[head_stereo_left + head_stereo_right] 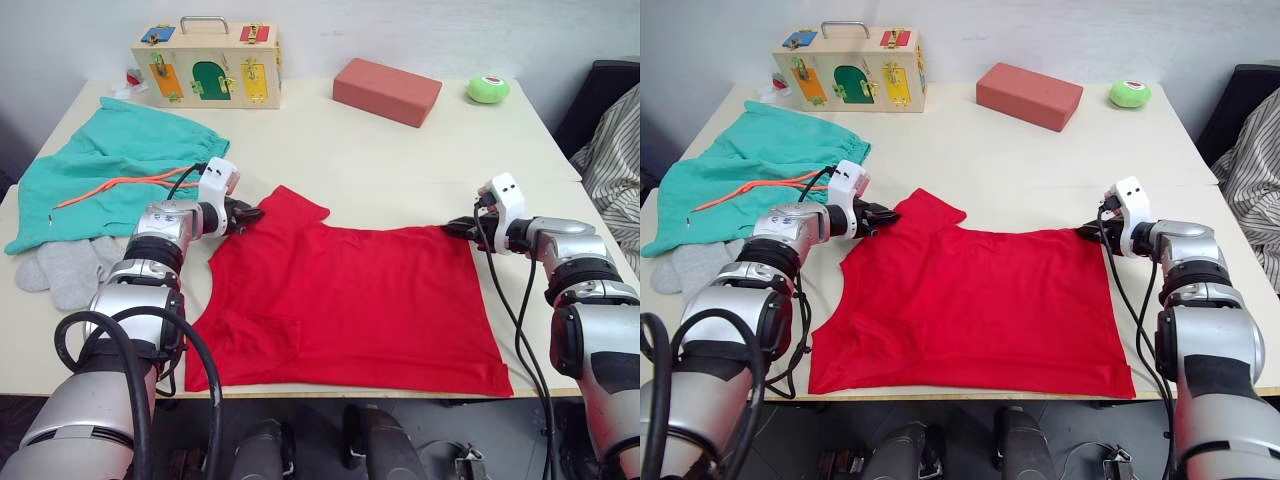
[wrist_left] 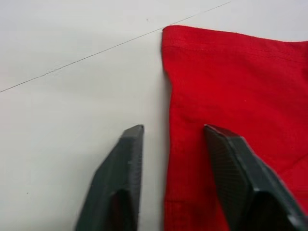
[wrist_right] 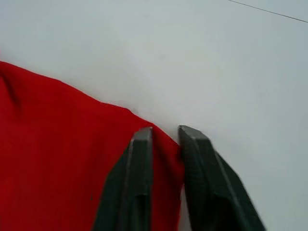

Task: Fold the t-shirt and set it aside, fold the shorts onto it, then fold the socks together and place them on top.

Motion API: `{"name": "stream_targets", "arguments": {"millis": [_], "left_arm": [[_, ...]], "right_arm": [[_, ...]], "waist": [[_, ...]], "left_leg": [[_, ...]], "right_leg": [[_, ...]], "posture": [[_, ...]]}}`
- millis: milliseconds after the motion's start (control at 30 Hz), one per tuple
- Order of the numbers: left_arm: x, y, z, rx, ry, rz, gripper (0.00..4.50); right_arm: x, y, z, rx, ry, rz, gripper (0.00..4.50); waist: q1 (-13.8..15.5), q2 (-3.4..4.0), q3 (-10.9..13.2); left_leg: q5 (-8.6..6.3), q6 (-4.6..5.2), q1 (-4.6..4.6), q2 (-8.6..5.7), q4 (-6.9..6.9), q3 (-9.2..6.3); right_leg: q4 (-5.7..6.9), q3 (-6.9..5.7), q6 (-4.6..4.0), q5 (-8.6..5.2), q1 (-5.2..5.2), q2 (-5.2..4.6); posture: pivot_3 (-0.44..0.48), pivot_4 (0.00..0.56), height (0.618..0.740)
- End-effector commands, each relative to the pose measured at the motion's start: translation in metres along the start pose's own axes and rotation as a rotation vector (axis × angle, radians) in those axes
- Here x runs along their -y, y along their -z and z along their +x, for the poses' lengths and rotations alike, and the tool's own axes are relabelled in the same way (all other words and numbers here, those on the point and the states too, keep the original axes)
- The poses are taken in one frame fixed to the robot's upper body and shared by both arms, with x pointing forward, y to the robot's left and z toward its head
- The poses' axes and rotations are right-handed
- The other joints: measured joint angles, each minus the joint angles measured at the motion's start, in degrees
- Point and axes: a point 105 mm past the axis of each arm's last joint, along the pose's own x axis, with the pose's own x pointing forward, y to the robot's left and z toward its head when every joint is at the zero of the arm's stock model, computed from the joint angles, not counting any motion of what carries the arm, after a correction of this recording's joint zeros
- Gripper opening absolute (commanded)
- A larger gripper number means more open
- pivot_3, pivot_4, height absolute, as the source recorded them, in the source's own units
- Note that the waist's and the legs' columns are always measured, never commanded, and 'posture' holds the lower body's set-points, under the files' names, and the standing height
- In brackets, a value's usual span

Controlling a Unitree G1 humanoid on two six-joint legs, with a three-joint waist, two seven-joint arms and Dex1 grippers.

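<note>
Our left jaws stand open astride the t-shirt's [image 1: 340, 300] sleeve edge; our right jaws are closing around its far corner, readying a fold across the counter [image 1: 400, 160].

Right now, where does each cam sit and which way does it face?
Left eye view: on the head, forward and down over the table; both arms, red t-shirt, teal shorts, grey socks.
Right eye view: same scene, stereo twin.
Left wrist view: along the open left gripper, straddling a t-shirt edge.
Right wrist view: along the right gripper, closing around a t-shirt corner.
Shared: the t-shirt.
</note>
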Motion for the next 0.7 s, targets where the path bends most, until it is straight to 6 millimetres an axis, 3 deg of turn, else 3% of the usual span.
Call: {"name": "stream_targets", "arguments": {"millis": [33, 100, 467, 700], "left_arm": [[0.003, 0.003, 0.001, -0.014, 0.016, 0.015, 0.68], [0.001, 0.0, 0.0, 0.013, 0.013, 0.01, 0.01], [-0.003, -0.019, -0.01, 0.192, 0.05, -0.018, 0.01], [-0.009, -0.022, -0.024, 0.261, 0.095, -0.042, 0.01]], "right_arm": [[-0.001, -0.015, -0.005, 0.043, -0.034, -0.011, 0.0], [-0.001, -0.018, -0.007, 0.062, -0.043, -0.021, 0.0], [0.003, -0.038, -0.026, 0.214, -0.08, -0.066, 0.0], [0.001, -0.033, -0.042, 0.263, -0.145, -0.092, 0.0]], "waist": [[0.0, 0.0, 0.0], [0.0, 0.0, 0.0], [0.0, 0.0, 0.0], [-0.06, 0.0, 0.0]], "left_leg": [[0.0, 0.0, 0.0, 0.0, 0.0, 0.0], [0.0, 0.0, 0.0, -0.01, 0.01, 0.0], [0.0, 0.0, -0.02, 0.0, 0.02, -0.01], [0.0, 0.0, -0.02, 0.01, 0.02, -0.01]], "right_leg": [[0.0, 0.0, 0.0, 0.0, 0.0, 0.0], [0.0, -0.01, 0.0, 0.0, 0.0, 0.0], [0.0, -0.05, 0.0, 0.0, 0.0, 0.0], [0.0, -0.1, 0.0, 0.0, 0.0, 0.03]], "posture": [[0.0, 0.15, 0.74], [0.0, 0.15, 0.74], [0.0, 0.15, 0.74], [0.0, 0.15, 0.74]]}}
